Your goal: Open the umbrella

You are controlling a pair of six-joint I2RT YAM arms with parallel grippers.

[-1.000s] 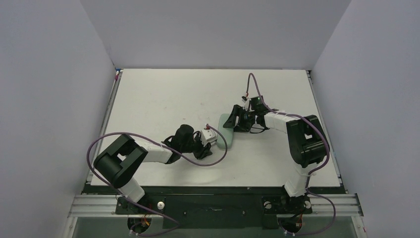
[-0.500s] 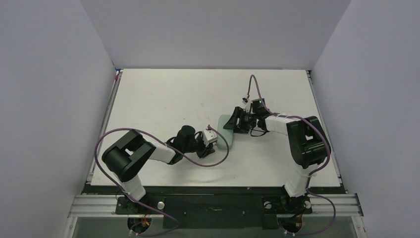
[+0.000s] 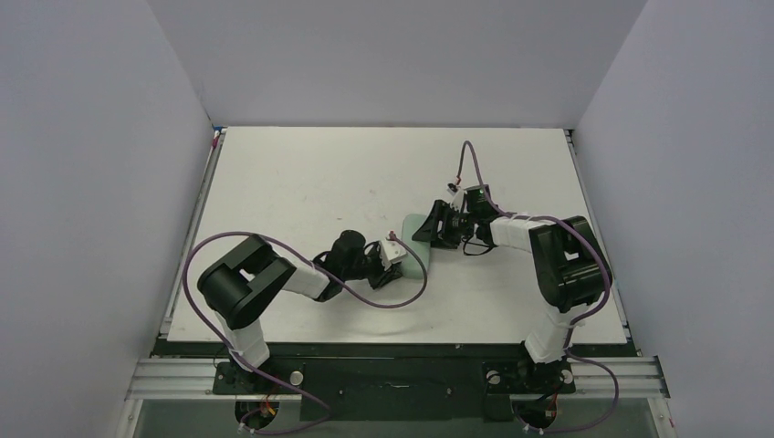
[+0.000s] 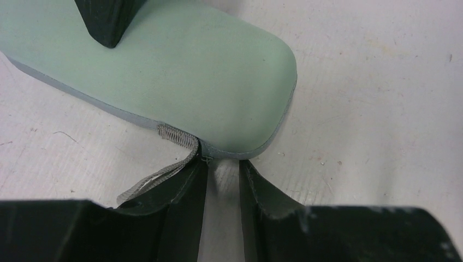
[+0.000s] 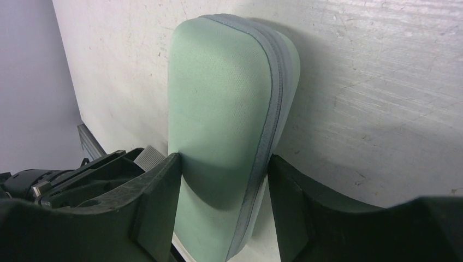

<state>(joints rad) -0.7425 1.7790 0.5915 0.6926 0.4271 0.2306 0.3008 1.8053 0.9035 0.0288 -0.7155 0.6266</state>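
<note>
No umbrella fabric, shaft or handle shows. A pale green zipped case (image 3: 417,245) with a grey zipper band lies on the white table. My right gripper (image 3: 434,224) is shut across the case's far end (image 5: 218,98), one finger on the green face, the other at the zipper edge. My left gripper (image 3: 393,262) is at the case's near end (image 4: 164,71). Its jaws stand a narrow gap apart (image 4: 221,166) with only table between them. A grey woven pull tab (image 4: 176,137) hangs from the zipper and lies against the outer side of the left finger.
The purple cable (image 3: 402,297) of the left arm loops over the table just in front of the case. Grey walls close in the table on three sides. A black rail (image 3: 392,351) runs along the near edge.
The left arm's elbow has swung right and its gripper has crept closer to the case's near end. The right gripper and the case have barely moved.
</note>
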